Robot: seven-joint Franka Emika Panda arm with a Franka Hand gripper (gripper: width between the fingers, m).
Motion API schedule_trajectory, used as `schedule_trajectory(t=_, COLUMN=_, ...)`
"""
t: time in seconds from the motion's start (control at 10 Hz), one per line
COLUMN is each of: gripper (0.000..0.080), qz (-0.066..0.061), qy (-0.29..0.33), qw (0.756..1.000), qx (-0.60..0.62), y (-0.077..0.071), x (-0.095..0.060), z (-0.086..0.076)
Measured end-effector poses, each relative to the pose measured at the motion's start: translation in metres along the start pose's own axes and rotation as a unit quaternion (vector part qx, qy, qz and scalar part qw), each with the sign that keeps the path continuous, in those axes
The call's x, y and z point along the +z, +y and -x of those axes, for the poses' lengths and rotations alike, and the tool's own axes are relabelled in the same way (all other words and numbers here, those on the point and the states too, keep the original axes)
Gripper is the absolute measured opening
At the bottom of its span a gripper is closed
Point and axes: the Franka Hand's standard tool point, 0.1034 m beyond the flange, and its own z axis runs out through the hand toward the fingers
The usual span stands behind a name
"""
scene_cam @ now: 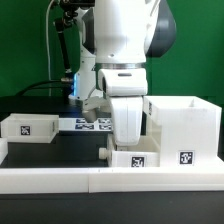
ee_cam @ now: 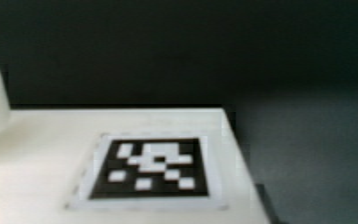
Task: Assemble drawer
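The tall boxy drawer shell (scene_cam: 184, 128) stands at the exterior view's right, with a tag on its front. One small white tray (scene_cam: 134, 160) lies just in front of the arm, against the shell's left side. My gripper (scene_cam: 124, 146) is down on this tray, and its fingertips are hidden behind the hand and the tray wall. The wrist view shows a white tagged surface (ee_cam: 51, 140) very close up, and no fingers appear there. A second small tray (scene_cam: 28, 127) lies apart at the exterior view's left.
The marker board (scene_cam: 90, 124) lies flat behind the arm, between the left tray and the shell. A long low white border rail (scene_cam: 90, 181) runs along the front of the black table. A green wall stands behind.
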Motion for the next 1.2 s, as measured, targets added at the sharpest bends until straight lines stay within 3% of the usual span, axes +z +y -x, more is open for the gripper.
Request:
schedule_trajectory(t=0.2, gripper=0.0041, qz=-0.001, qy=0.000, qw=1.000, qx=0.005, y=0.0002, x=0.0004, z=-0.0052)
schedule_trajectory(t=0.4, gripper=0.0041, qz=-0.014, qy=-0.009, qw=1.000, qx=-0.007, y=0.0024, x=0.0004, z=-0.0038)
schedule_trajectory(t=0.8, gripper=0.0052, qz=-0.015, qy=-0.011, qw=1.000, qx=-0.011, y=0.0037, x=0.0005, z=-0.0027)
schedule_trajectory(t=1.0, gripper=0.0420, qz=-0.014, qy=-0.010, qw=1.000, qx=-0.002, y=0.0040, x=-0.0005, z=0.0010)
schedule_trajectory(t=1.1, gripper=0.0420, qz=-0.012, qy=-0.010, qw=1.000, qx=-0.004, y=0.0051, x=-0.0008, z=0.0014)
schedule_trajectory(t=1.2, gripper=0.0555, qz=-0.011, qy=-0.010, qw=1.000, qx=-0.005, y=0.0057, x=-0.0017, z=0.0010)
